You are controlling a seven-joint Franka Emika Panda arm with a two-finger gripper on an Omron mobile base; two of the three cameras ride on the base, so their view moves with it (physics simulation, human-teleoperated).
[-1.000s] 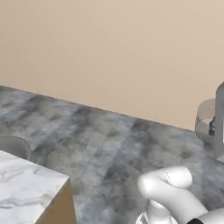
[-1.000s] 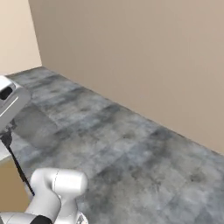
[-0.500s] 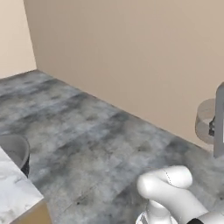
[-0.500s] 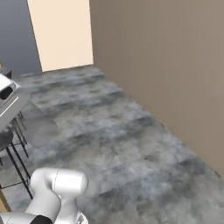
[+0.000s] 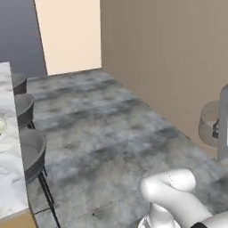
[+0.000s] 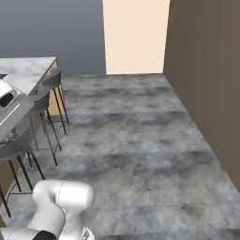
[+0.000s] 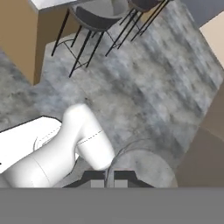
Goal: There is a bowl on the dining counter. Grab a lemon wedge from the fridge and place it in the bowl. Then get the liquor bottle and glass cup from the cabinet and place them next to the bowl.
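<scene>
My gripper [image 7: 109,178] is shut on the rim of the clear glass cup [image 7: 142,168], whose round mouth shows just past the fingertips in the hand view. In the left base view the glass cup [image 5: 208,128] hangs at the right edge against the grey hand [image 5: 222,120], high above the floor. The right base view has the hand [image 6: 7,101] at the left edge with the glass cup [image 6: 16,125] under it. A pale rim, likely the bowl [image 5: 2,126], sits on the marble dining counter [image 5: 9,178] at the far left. The lemon wedge and liquor bottle are out of view.
Three grey bar stools [image 5: 31,149] line the counter's edge, with thin dark legs [image 6: 47,136]. A brown wall [image 5: 178,67] runs along the right. Grey stone floor [image 6: 136,140] lies open between stools and wall. A beige wall [image 6: 133,35] closes the far end.
The whole picture has swung as the base turns: the dining counter and stools have come into view and the wall has slid right. The hand with the glass cup keeps its place in frame.
</scene>
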